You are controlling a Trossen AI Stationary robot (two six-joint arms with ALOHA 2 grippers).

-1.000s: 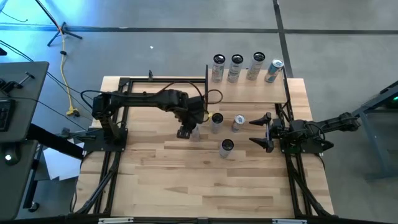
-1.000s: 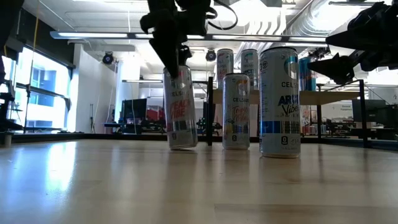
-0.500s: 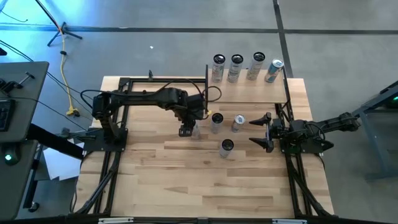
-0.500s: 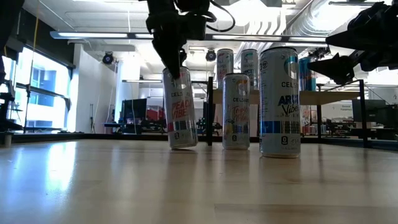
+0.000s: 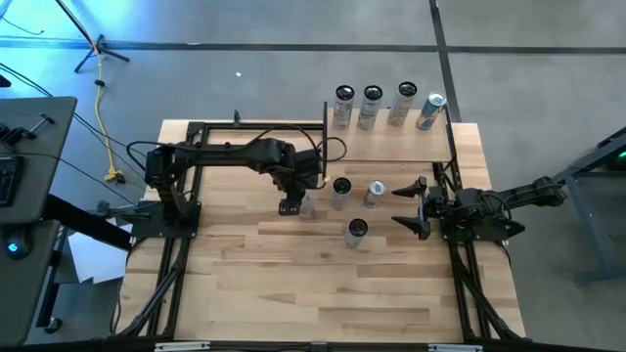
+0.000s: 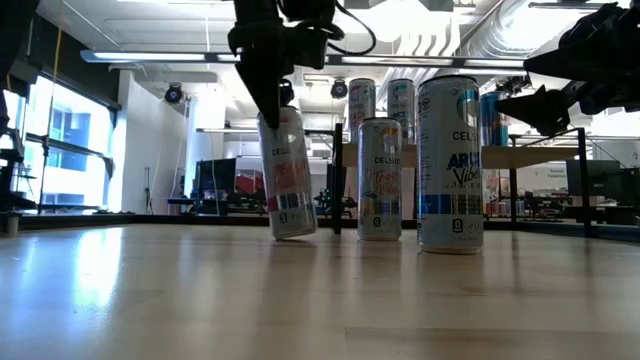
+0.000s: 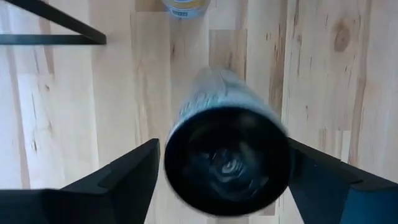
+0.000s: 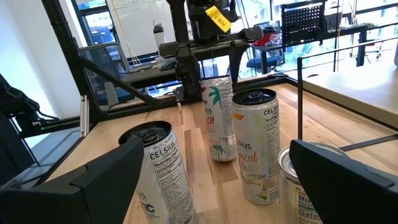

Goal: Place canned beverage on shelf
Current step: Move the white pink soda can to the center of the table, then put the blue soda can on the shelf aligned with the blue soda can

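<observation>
aluminium can (image 6: 287, 172) leans (off upright) between the parted left tool's (image 5: 293, 206) fingers, so a nudge could tip it onto the worktop (image 5: 293, 284).

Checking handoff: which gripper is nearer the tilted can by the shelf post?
Left. The left gripper is right over the tilted can, fingers either side. The right gripper waits well off beyond the other cans.

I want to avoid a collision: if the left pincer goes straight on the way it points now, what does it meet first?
The left pincer points down at the tabletop, and the top of the peach-labelled can sits between its fingers, so it would likely meet that can first.
</observation>
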